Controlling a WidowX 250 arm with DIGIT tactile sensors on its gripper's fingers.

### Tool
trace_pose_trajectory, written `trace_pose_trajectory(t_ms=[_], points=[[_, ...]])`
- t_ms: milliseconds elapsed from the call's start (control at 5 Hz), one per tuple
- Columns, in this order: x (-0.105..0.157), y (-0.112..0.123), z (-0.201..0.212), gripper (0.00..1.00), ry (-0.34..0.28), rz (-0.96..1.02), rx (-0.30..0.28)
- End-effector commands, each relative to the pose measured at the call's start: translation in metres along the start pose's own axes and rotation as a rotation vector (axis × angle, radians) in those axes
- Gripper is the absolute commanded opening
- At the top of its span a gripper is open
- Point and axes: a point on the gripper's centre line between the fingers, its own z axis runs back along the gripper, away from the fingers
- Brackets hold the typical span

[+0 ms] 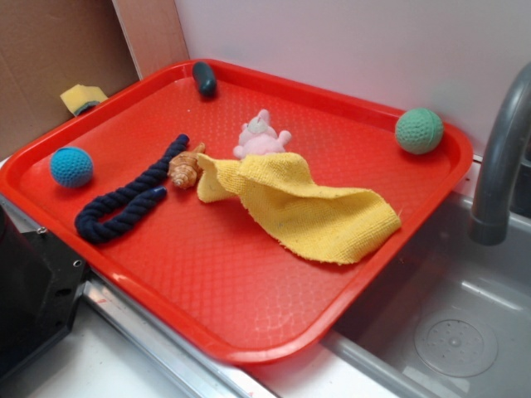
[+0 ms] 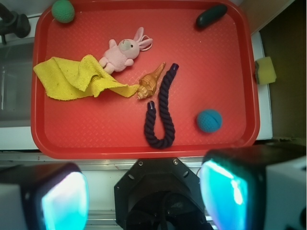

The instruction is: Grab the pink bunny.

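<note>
The pink bunny (image 1: 260, 137) lies on the red tray (image 1: 249, 298), its lower part against the edge of a yellow cloth (image 1: 307, 203). In the wrist view the bunny (image 2: 122, 51) lies with its ears toward the right, next to the cloth (image 2: 72, 79). My gripper (image 2: 144, 196) is open and empty, high above the tray's near edge, with the two teal-padded fingers (image 2: 64, 201) wide apart at the bottom of the wrist view. The gripper does not show in the exterior view.
On the tray are a tan shell toy (image 2: 151, 80), a dark blue rope (image 2: 160, 110), a blue crocheted ball (image 2: 209, 120), a green ball (image 2: 63, 10) and a dark oblong object (image 2: 211, 16). A yellow sponge (image 2: 265, 70) lies off the tray. A sink and faucet (image 1: 502, 157) are beside it.
</note>
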Motion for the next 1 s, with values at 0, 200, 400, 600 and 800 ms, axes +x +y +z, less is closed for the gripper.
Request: trace_pose_trajectory(t_ms=[0, 200, 400, 600, 800], points=[[0.0, 0.0, 0.0, 1.0, 0.0, 0.0, 0.0], [0.018, 0.025, -0.051, 1.0, 0.159, 0.191, 0.091], [0.061, 0.012, -0.105, 1.0, 0.053, 0.341, -0.025], [0.104, 0.006, -0.15, 1.0, 0.075, 0.425, -0.078], [0.138, 0.001, -0.18, 1.0, 0.056, 0.342, -0.102]])
